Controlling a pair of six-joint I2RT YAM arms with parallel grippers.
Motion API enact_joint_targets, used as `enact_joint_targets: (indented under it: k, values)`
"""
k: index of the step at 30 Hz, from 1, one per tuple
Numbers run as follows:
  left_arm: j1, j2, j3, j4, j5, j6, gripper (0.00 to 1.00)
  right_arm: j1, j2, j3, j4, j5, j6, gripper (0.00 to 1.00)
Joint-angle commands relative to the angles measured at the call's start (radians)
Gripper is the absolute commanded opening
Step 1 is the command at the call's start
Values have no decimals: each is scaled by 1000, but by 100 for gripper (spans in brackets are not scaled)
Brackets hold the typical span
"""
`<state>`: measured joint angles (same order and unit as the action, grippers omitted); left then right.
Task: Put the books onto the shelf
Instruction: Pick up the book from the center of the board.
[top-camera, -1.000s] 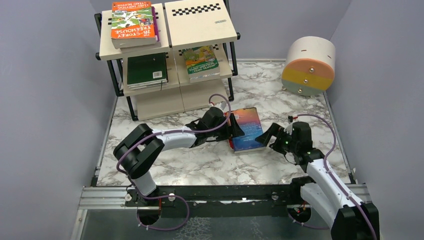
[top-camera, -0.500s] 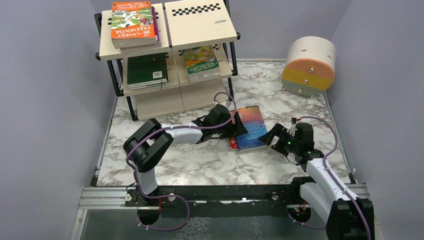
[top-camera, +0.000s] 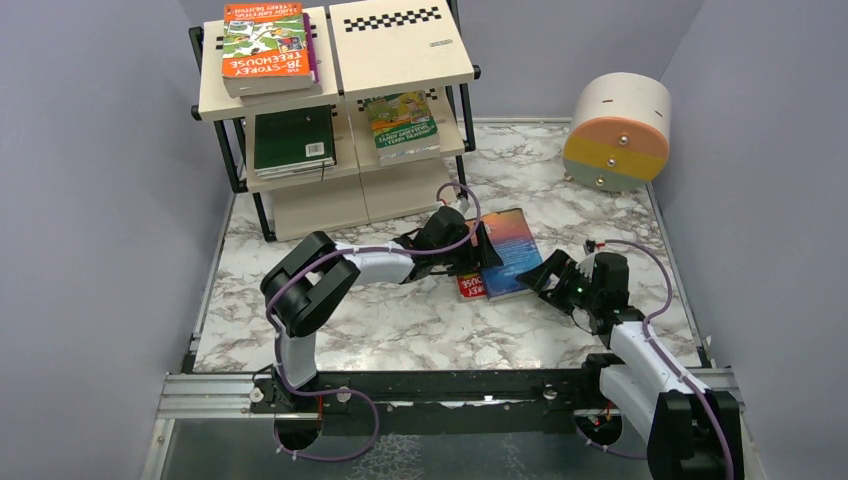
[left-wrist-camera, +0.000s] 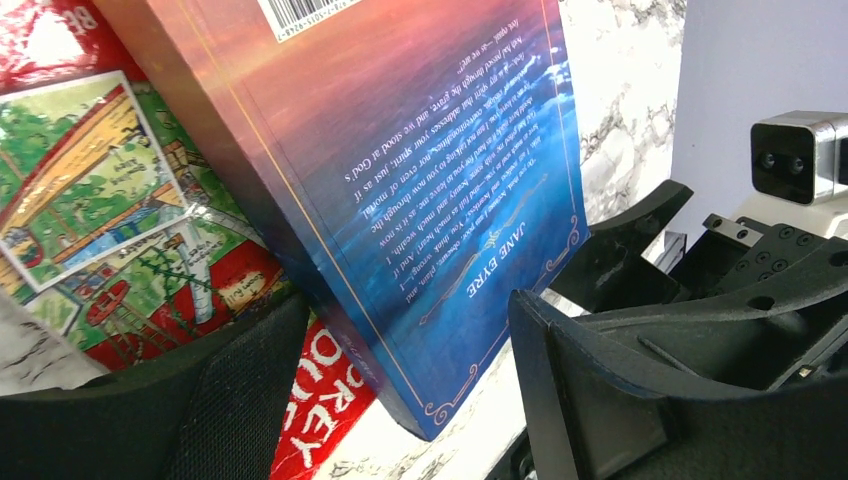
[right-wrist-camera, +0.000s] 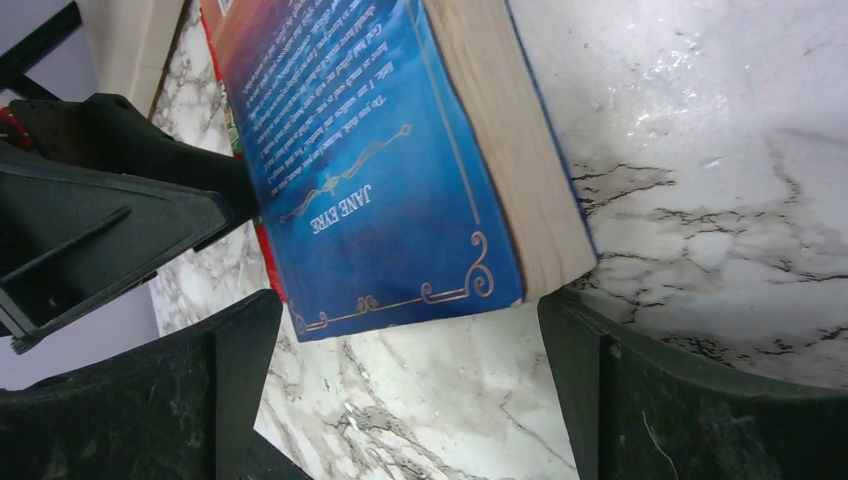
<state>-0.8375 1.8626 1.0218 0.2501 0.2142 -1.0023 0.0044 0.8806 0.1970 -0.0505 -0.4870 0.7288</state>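
The blue book (top-camera: 508, 250) lies flat on the marble table (top-camera: 400, 320), back cover up, in front of the shelf (top-camera: 400, 45) and partly over a red cartoon book (top-camera: 467, 288). Its long axis runs roughly away from the arms (spine left, page edge right, orange end farthest). The left gripper (top-camera: 485, 258) straddles its spine-side corner, jaws apart. The right gripper (top-camera: 541, 280) gapes wide around the near corner, unclamped.

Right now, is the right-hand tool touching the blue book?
Cannot tell. The right wrist view shows the right tool open around a corner of the blue book: table shows beside both fingers.
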Motion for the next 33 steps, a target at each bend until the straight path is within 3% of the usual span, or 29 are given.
enact_joint_targets:
  k: [1,16,23,33]
  values:
    - [-21,26,20,45,26,-12,66,-6,-7,-45,47,-44,39,100]
    - [-53,67,31,89,44,-47,64,-6,-4,-118,151,-86,130,98]
    - [-59,64,10,107,48,-57,64,-6,-15,-209,286,-66,246,96]
    - [-58,38,-38,132,51,-70,64,-6,-177,-322,366,25,423,94]
